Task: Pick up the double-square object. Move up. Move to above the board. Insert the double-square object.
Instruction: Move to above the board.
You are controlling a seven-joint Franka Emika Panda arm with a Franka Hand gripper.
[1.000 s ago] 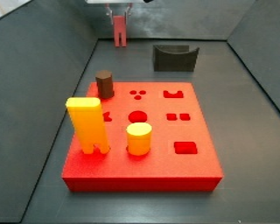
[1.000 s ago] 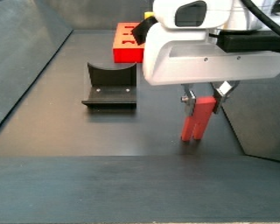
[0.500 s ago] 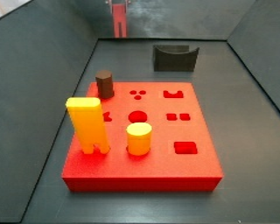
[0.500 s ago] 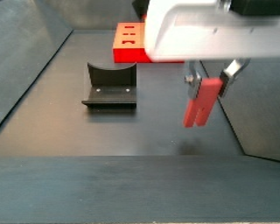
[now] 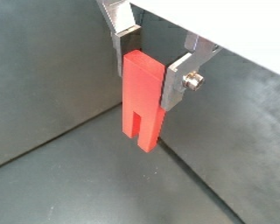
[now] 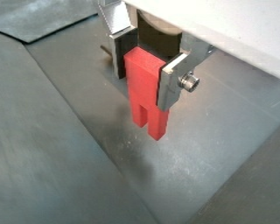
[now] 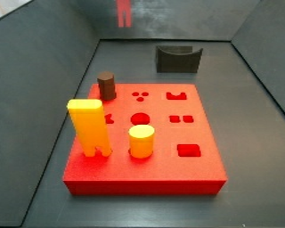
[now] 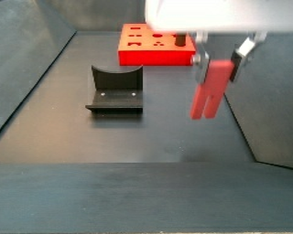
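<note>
The board (image 7: 169,134) carries a yellow-orange two-legged block (image 7: 88,127), a yellow cylinder (image 7: 142,141) and a dark brown cylinder (image 7: 107,85) standing upright along its left half, while the dark fixture (image 7: 177,59) stands on the grey floor just beyond the board's far edge. The gripper (image 5: 150,63) hangs in the air at the far end of the enclosure, well apart from the board, its flat silver fingers (image 6: 170,81) pinching the upper part of the double-square object (image 5: 143,103). The double-square object is a slim salmon-pink block held upright clear of the floor, its lower end split by a narrow slot into two square legs, as shown in both wrist views and in a side view (image 8: 211,90).
</note>
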